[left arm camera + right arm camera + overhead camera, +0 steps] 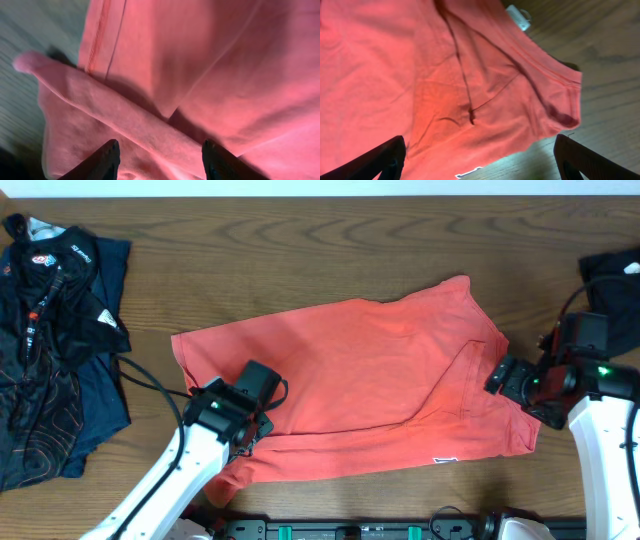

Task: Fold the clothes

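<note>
A coral-red short-sleeved cotton T-shirt (pixel 370 370) lies spread across the middle of the brown wood-grain tabletop (pixel 300 250). It sits at a slant, with its left end near the centre-left of the tabletop and its right end reaching up toward the far right. No chest lettering shows on the upper surface, and a small white label (pixel 447 461) sits near the shirt's front edge on the right. On the shirt's right side a flap of cloth is folded over the body, leaving a creased edge. The left gripper (pixel 161 157) hangs low over the shirt's front left part. In the left wrist view its two dark fingers stand apart on either side of a raised ridge of folded red cloth that runs diagonally between them, and the jaws are not pressed together on it. The right gripper (pixel 480 150) is at the shirt's right edge with its fingers spread wide open. They stand above a hemmed corner of the cloth where it meets the bare wood, and nothing is held between them. A heap of black and navy garments with white and orange print (pixel 50 350) lies at the left end of the tabletop, well apart from the shirt. Another dark cloth (pixel 610 275) lies at the far right edge, behind the right arm.
</note>
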`<state>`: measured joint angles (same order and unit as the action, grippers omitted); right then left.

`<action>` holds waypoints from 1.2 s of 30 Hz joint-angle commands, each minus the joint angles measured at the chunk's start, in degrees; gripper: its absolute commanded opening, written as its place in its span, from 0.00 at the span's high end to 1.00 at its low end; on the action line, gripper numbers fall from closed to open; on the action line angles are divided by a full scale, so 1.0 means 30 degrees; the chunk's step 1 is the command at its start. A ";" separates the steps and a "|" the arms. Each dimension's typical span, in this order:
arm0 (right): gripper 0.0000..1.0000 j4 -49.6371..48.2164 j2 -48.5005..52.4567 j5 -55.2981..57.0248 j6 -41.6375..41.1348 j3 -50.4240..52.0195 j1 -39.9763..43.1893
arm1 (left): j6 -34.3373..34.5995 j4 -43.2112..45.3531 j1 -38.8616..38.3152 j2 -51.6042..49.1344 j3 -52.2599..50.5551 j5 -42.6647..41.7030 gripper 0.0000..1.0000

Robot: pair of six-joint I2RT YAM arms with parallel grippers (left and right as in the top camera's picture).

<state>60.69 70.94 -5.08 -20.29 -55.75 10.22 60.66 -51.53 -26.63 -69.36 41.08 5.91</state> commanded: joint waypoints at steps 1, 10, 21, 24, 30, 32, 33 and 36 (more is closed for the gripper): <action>0.09 -0.0138 0.0073 0.0211 0.0357 -0.0168 -0.0925 | -0.0707 0.0029 0.0663 -0.1020 0.0204 -0.2025 0.45; 0.09 -0.0226 0.0109 0.0204 0.0546 -0.0160 -0.1931 | -0.0954 0.0401 0.1705 -0.1953 0.0204 -0.4801 0.45; 0.08 -0.0168 0.0109 0.0197 0.1020 -0.0168 -0.1931 | 0.0291 -0.0896 0.3359 -0.1953 0.0102 -0.4240 0.44; 0.08 -0.0168 0.0109 0.0189 0.1078 -0.0168 -0.1931 | 0.0299 -0.0918 0.4044 -0.1953 0.0073 -0.4102 0.44; 0.08 -0.0109 0.0109 0.0029 0.1224 -0.0168 -0.1931 | 0.0313 -0.0874 0.4867 -0.1960 0.0044 -0.3075 0.44; 0.08 -0.0058 0.0109 0.0036 0.1224 -0.0160 -0.1931 | 0.0313 -0.0860 0.5268 -0.1960 -0.0087 -0.2973 0.44; 0.08 -0.0051 0.0109 0.0029 0.1224 -0.0160 -0.1931 | 0.0306 -0.0867 0.5472 -0.1960 -0.0197 -0.3024 0.44; 0.08 -0.0058 0.0109 0.0029 0.1231 -0.0160 -0.1931 | 0.0306 -0.0794 0.5785 -0.1960 -0.0590 -0.3155 0.44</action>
<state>60.42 71.05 -5.10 -17.50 -55.75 4.91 61.28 -53.71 -10.15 -75.07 40.62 -4.91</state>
